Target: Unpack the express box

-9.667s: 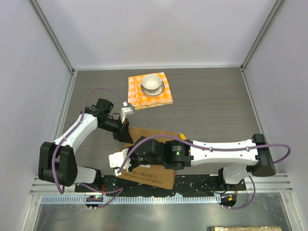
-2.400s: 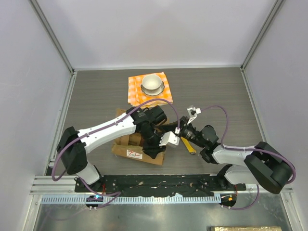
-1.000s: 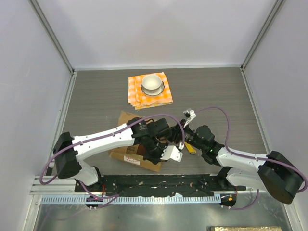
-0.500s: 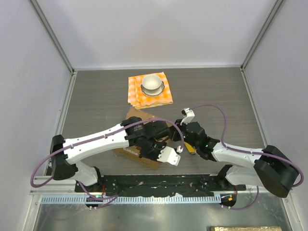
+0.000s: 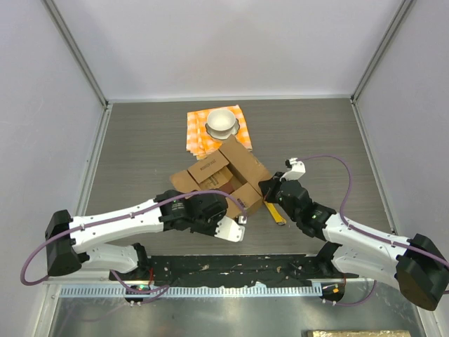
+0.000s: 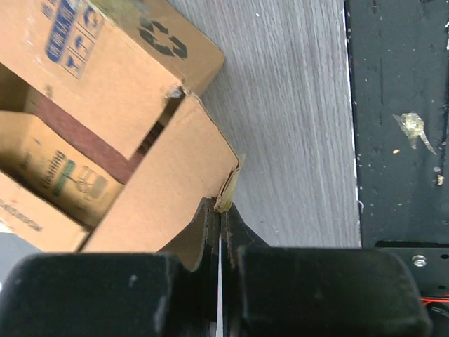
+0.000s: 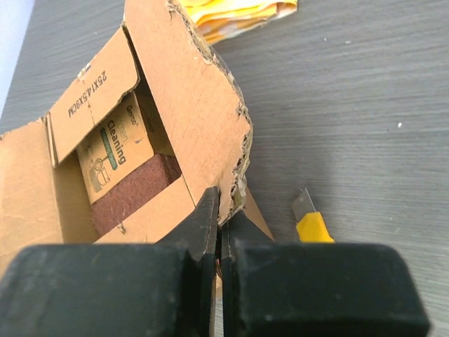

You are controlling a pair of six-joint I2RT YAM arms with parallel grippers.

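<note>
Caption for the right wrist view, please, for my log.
Right tool pinches an open flap of the express box, a tan-labelled reddish-brown block inside, yellow knife lying beside.

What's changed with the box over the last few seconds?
The express box now lies pulled open, pinched by the left gripper and right gripper. A reddish-brown block shows inside. The bowl, cloth and knife stayed put.
</note>
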